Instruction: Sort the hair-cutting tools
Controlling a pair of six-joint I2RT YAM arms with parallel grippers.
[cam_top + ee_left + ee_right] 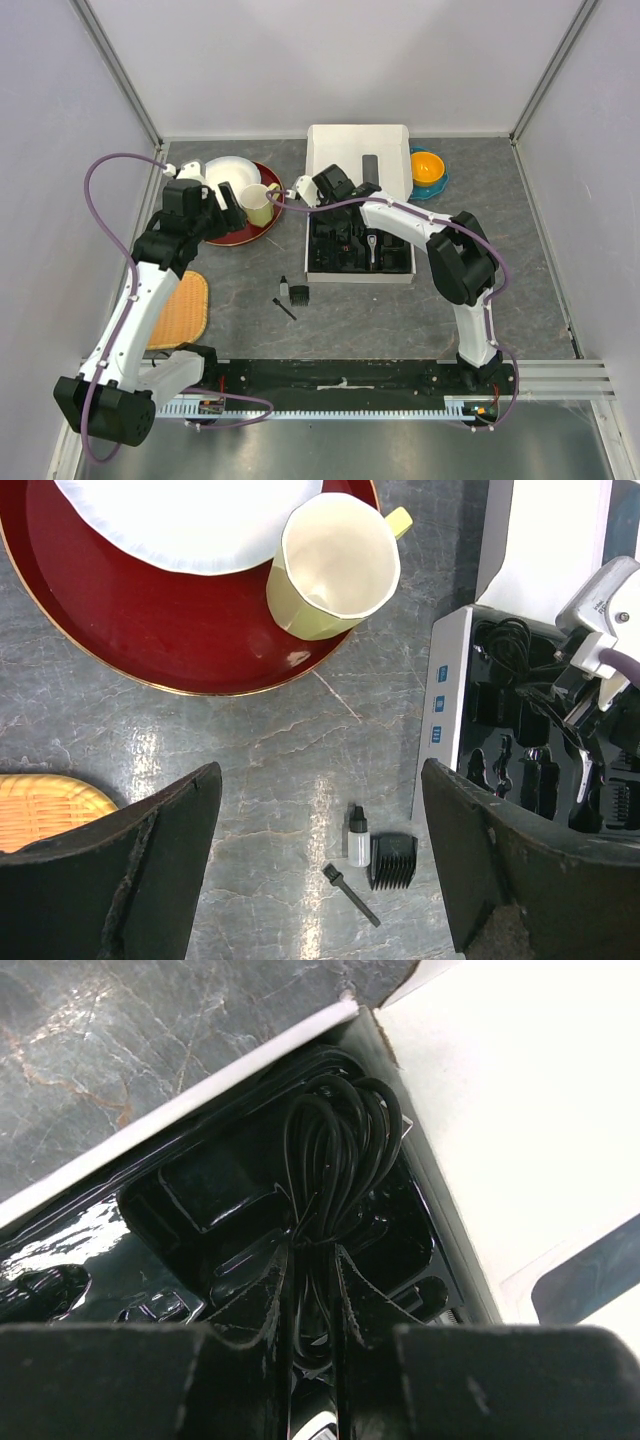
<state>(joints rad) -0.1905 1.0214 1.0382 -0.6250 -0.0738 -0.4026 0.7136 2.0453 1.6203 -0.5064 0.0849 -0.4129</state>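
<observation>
Your right gripper (315,1360) is down in the black tray (180,1200), fingers pinched together on the tied waist of the coiled black cable bundle (335,1160), which sits in the tray's far-left pocket. The tray sits in the white box (358,145) at the middle of the worktop's far edge, lid flipped back. More black combs (540,780) sit in tray slots near that gripper. Your left gripper (320,880) hovers over the bare worktop (250,750) with its fingers (150,870) spread wide, holding nothing. Below and between them, just off the box's near-left corner, you have a black comb attachment (393,861), a small clear bottle (358,840) touching or just beside its left side, and the thin black brush (350,893) lying slantwise just nearer you. The red plate (120,630) toward the far-left corner carries a white plate (180,520) and a yellow mug (335,565). A woven mat (40,805) lies at the left edge. An orange bowl (427,168) sits right of the box.
</observation>
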